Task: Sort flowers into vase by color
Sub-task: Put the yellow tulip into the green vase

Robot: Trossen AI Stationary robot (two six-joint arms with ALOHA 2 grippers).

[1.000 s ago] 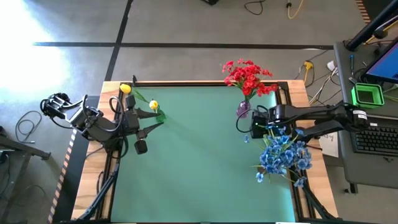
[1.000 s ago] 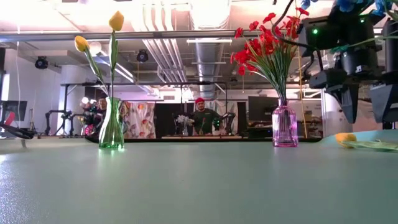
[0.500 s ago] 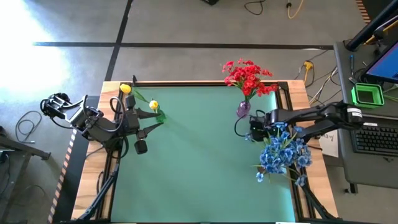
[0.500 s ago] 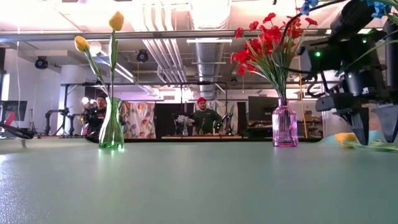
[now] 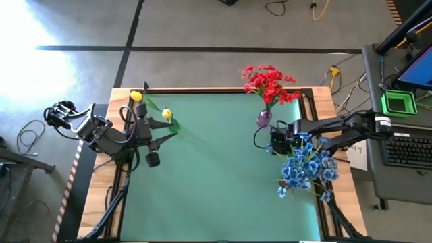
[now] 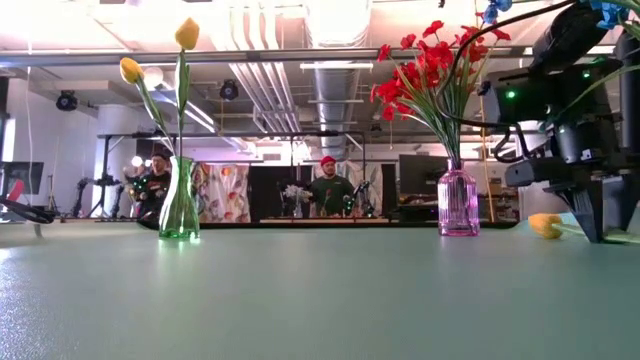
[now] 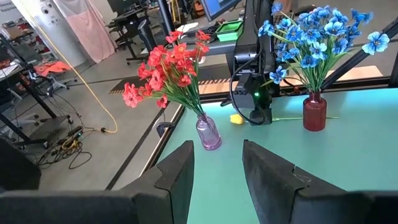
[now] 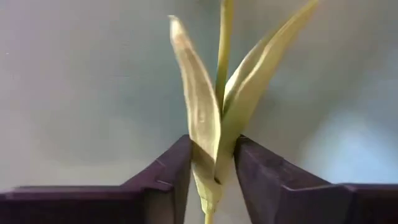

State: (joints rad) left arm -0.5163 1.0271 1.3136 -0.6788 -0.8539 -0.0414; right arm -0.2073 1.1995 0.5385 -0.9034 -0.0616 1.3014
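Observation:
A yellow tulip lies flat on the green table at the right, its head (image 6: 545,225) (image 7: 235,118) toward the table's left and its thin stem (image 7: 287,117) running right. My right gripper (image 5: 275,143) (image 6: 592,228) stands over it, pointing down and closing on it. Two more yellow tulips stand in a green vase (image 6: 180,205) at the far left. The red flowers (image 5: 268,82) stand in a pink vase (image 6: 458,205), and the blue flowers (image 5: 307,169) in a red vase (image 7: 314,112). My left gripper (image 7: 217,149) waits open, raised at the table's left, by the green vase. My right gripper has the lying tulip between its two closing fingers, not yet pinched, at the place where the long leaves join the stem (image 8: 211,158). The fingers come from above, pointing down, and lie across the stem. The flower lies on the table, its head (image 6: 545,225) resting there.
The red vase with the blue flowers stands just to the near side of my right gripper, and the pink vase just beyond it. The broad middle of the green table top (image 5: 216,169) is bare. People stand in the room beyond the far edge.
My right gripper has come down to the table top beside the blue flowers and is closing on the lying tulip at its leaves. The tulip stays on the table.

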